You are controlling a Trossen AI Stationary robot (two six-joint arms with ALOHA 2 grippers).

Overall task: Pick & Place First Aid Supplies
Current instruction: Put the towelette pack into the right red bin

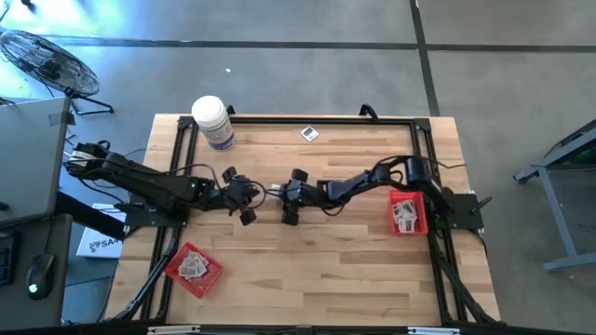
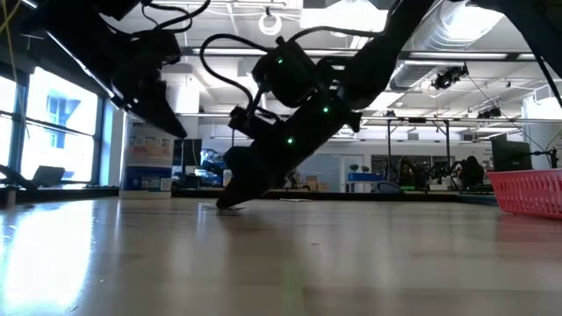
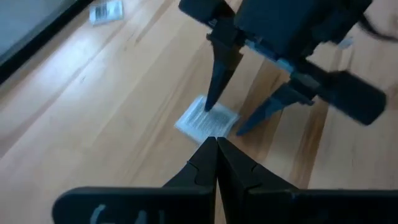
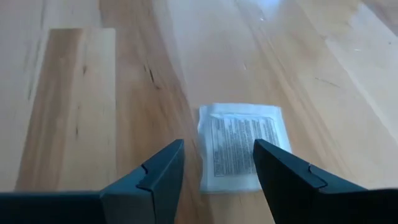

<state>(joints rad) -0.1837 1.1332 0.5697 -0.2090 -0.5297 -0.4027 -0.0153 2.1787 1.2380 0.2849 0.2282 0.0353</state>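
Observation:
A small white packet with dark print [image 4: 239, 146] lies flat on the wooden table near its middle; it also shows in the left wrist view [image 3: 200, 119]. My right gripper [image 4: 217, 150] is open and slants down over it, one finger over its top face and the other just off its edge; its fingertips are low at the tabletop [image 2: 230, 200]. My left gripper [image 3: 216, 142] is shut, holds nothing, and hangs raised just to the packet's left [image 1: 244, 200]. A second packet [image 1: 309, 133] lies flat near the far edge. My right gripper comes at the packet slanting down from the table's right side, fingers apart. One fingertip [image 3: 210, 107] stands at the packet's top face and the other at its edge. I cannot tell whether either touches the packet, which lies flat on the table.
A red tray [image 1: 207, 279] with several packets sits at the near left. Another red tray [image 1: 418, 221] with packets sits at the right, beside the right arm. A large white jar [image 1: 212, 121] stands at the far left corner. A black frame [image 1: 279, 119] edges the table.

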